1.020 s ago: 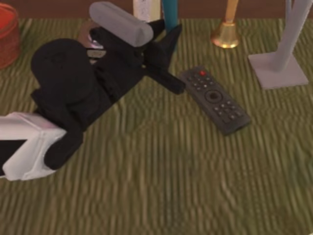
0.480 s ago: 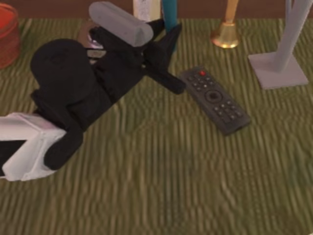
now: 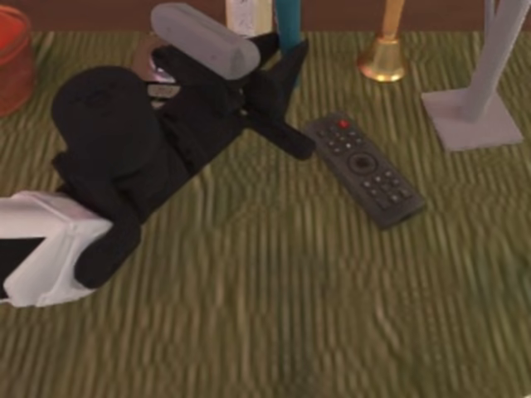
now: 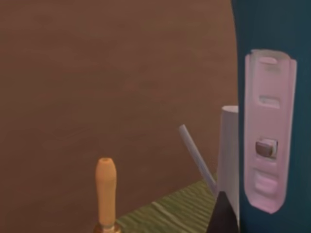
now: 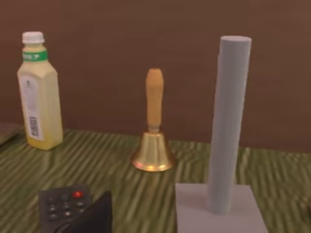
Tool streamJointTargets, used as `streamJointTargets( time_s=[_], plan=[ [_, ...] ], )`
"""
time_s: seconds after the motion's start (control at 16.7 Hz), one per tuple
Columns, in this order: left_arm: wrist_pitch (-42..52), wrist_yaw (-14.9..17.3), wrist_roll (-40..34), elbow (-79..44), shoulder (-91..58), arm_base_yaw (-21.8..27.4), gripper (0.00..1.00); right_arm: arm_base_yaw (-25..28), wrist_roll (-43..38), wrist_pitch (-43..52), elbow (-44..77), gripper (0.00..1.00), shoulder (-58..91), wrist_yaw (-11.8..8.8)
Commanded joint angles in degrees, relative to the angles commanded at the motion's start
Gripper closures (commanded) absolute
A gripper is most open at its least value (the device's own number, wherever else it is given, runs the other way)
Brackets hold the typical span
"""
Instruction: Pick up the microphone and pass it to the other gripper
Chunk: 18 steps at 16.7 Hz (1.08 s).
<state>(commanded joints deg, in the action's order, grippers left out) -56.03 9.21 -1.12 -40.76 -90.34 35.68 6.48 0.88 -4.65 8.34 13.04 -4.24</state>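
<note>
My left jaws (image 3: 286, 79) grip the microphone (image 3: 288, 18) by its teal handle at the table's (image 3: 249, 290) far edge, remote (image 3: 363, 168) beside; I can see only a tip of my right jaws

Microphone (image 3: 288, 25): teal handle, white switch strip, upright at table's far edge.

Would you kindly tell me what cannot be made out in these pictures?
- Head of the microphone: cut off by the top view's upper edge; the left wrist view shows only its handle.
- The bottle: in the top view, mostly cut off by the same edge, beside the left gripper.
- The right arm: outside the top view.
</note>
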Motion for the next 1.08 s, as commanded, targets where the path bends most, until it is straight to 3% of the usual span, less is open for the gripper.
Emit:
streamJointTargets(
  time_s=[0.66, 0.84, 1.08],
  plan=[
    [0.0, 0.0, 0.0, 0.0, 0.0, 0.0, 1.00, 19.4, 2.0, -18.0, 29.3, 0.00, 47.6, -12.5],
    [0.0, 0.0, 0.0, 0.0, 0.0, 0.0, 1.00, 22.6, 2.5, -20.3, 33.4, 0.00, 54.7, -14.6],
    [0.0, 0.0, 0.0, 0.0, 0.0, 0.0, 1.00, 23.6, 2.6, -20.9, 34.6, 0.00, 57.0, -15.2]
  ],
)
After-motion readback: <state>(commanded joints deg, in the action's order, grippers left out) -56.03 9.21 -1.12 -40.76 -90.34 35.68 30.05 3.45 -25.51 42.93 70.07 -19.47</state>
